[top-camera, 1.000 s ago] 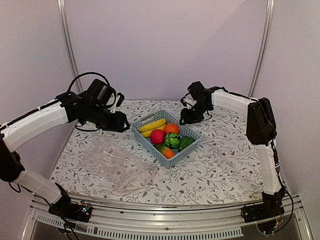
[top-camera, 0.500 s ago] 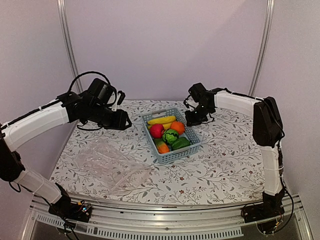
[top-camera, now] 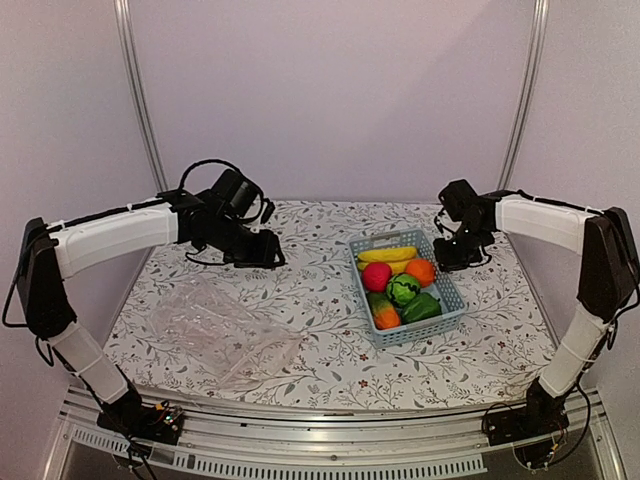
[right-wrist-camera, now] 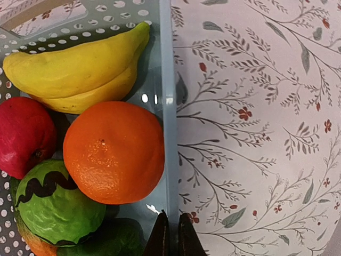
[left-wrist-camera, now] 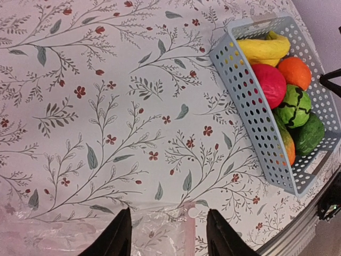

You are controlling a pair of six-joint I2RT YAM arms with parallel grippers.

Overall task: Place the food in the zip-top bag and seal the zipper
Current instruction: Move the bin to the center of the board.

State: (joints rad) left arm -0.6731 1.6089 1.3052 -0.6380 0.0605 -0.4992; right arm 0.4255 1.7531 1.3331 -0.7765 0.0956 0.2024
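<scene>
toy food [top-camera: 400,288] all in the blue basket [top-camera: 428,326], clear bag [top-camera: 225,330] flat and apart

the right claw [right-wrist-camera: 171,237] is pinched narrow on the basket's side wall, just beside the orange [right-wrist-camera: 113,152] and the yellow bananas [right-wrist-camera: 74,66]. the left claw [left-wrist-camera: 169,237] is wide and holds nothing; it hangs over the flowery table [left-wrist-camera: 106,106], with the bag's crinkly edge right under it. the bag lies on the near left of the table, well apart from the basket on the right. i cannot tell if its mouth is zipped.
</scene>
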